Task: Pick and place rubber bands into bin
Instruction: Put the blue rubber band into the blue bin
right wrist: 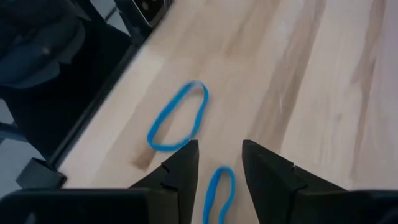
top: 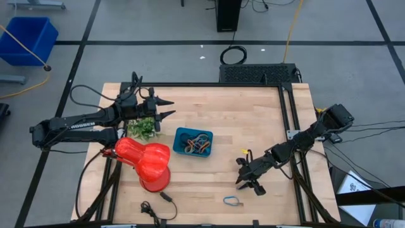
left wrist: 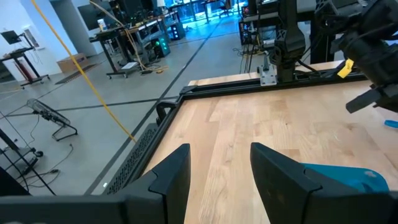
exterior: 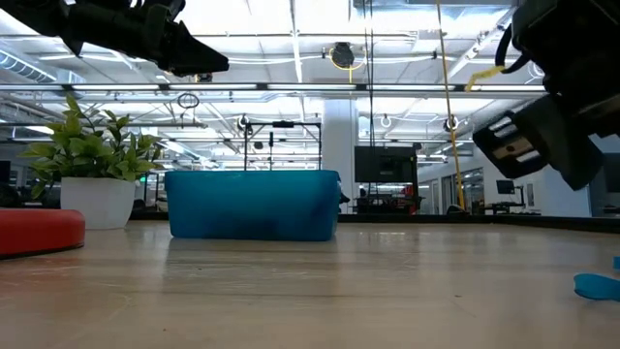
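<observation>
On the table's front right: right gripper (top: 250, 183) over loose blue bands, jaws apart, holding nothing.
Right wrist view shows two bands: a small one (right wrist: 219, 186) between the fingertips, a larger (right wrist: 177, 116) just beyond. High view shows one (top: 232, 201). Bin (top: 192, 142) sits mid-table holding bands; left gripper (top: 166, 108) waits open behind it.

Robotics lab: wooden worktable (top: 253, 120), taped concrete floor (top: 158, 63), equipment racks (left wrist: 134, 37), ceiling striplights (exterior: 291, 39).
</observation>
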Robot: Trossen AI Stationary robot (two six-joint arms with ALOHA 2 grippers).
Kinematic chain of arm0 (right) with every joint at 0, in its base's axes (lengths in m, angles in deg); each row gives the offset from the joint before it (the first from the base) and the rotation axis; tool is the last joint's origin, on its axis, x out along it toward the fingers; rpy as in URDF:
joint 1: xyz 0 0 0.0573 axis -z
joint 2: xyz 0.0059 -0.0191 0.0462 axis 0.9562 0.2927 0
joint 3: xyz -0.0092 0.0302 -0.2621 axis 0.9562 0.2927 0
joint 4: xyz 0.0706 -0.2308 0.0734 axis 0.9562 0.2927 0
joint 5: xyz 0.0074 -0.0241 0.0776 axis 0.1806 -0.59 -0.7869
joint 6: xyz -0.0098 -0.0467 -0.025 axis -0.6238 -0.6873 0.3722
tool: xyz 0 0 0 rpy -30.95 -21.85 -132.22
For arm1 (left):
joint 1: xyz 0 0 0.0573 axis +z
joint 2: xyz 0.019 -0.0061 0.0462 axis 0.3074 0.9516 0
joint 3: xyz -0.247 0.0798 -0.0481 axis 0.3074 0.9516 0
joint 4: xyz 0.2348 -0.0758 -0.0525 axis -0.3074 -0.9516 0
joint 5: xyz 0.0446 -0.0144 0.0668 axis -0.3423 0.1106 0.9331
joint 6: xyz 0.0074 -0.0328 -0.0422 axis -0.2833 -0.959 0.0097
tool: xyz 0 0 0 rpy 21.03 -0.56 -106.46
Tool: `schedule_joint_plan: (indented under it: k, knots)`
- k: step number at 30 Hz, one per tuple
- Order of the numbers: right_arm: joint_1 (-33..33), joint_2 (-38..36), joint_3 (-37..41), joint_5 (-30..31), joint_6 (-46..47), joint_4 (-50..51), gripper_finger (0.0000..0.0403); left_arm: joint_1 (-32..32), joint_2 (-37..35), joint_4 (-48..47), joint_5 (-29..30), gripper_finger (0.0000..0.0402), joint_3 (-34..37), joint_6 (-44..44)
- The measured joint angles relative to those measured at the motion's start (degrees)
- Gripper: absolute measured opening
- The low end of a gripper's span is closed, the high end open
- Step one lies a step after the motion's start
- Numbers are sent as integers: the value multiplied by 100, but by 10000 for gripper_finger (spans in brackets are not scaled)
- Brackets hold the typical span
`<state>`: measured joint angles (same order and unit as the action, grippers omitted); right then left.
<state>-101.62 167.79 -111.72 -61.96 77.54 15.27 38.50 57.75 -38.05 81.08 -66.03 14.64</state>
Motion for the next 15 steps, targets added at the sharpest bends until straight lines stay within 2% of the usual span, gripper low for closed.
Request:
schedule_joint_plan:
  k: [5, 10, 15]
  knots:
    - [1, 0, 0, 1, -71, -244, 114, 0, 1, -2, 0, 175, 0, 0]
    - [70, 0, 0, 15, -946, -238, 118, 0, -1, -2, 0, 175, 1, 0]
    - [47, 0, -82, 32, -928, 330, 116, 0, 0, -2, -1, 175, 2, 0]
